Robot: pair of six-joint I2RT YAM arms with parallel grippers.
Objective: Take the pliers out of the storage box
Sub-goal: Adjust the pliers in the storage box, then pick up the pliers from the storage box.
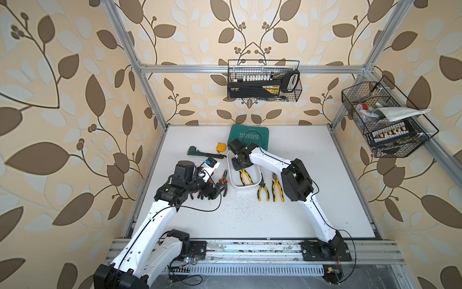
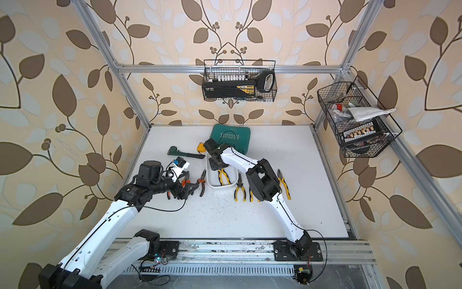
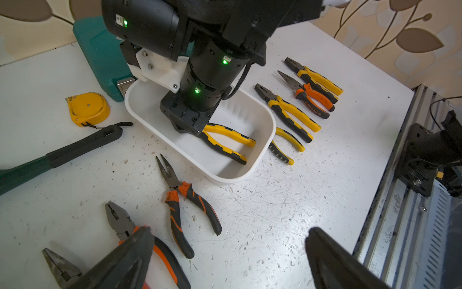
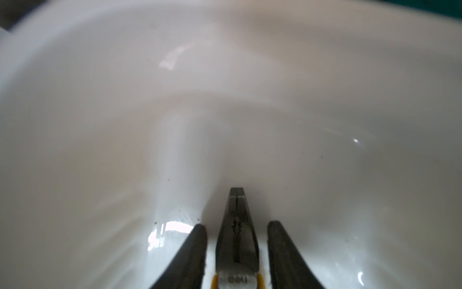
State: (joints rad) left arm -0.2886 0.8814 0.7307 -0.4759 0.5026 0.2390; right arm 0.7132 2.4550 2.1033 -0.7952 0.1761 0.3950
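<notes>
While the right pincer (image 4: pixel 236 224) is lowered into the storage box (image 3: pixel 240 110), its two fingers (image 4: pixel 197 240) straddle the dark metal nose of the one pair of pliers (image 3: pixel 226 140) left inside. Right wrist view: a thin gap of white floor shows on each side of the nose, so the pincer is partly open and not clamped. These yellow-and-black pliers lie flat on the box floor, with the handles pointing towards the near end wall.

Storage box: on the counter (image 1: pixel 312 200), about mid-width, just in front of the teal case (image 1: pixel 246 136).

Left pincer (image 3: pixel 232 260): spread wide, nothing between the fingers, well above the counter to the left of the box.

Pliers already out, all flat on the counter:
- Left of the box: orange-and-black needle-nose pliers (image 3: pixel 180 200), then orange-handled combination pliers (image 3: pixel 120 220) partly behind a left finger. A third pair (image 3: pixel 57 265) shows its nose only.
- Right of the box: yellow-and-black pliers (image 3: pixel 285 112), orange-and-black pliers (image 3: pixel 308 98), a second yellow-and-black pair (image 3: pixel 313 77), roughly parallel. A small yellow-handled pair (image 3: pixel 285 146) is half hidden behind the box wall.

Also on the counter, behind the left pincer: green pipe wrench (image 1: pixel 200 152) and yellow tape measure (image 1: pixel 220 147), beside each other.
</notes>
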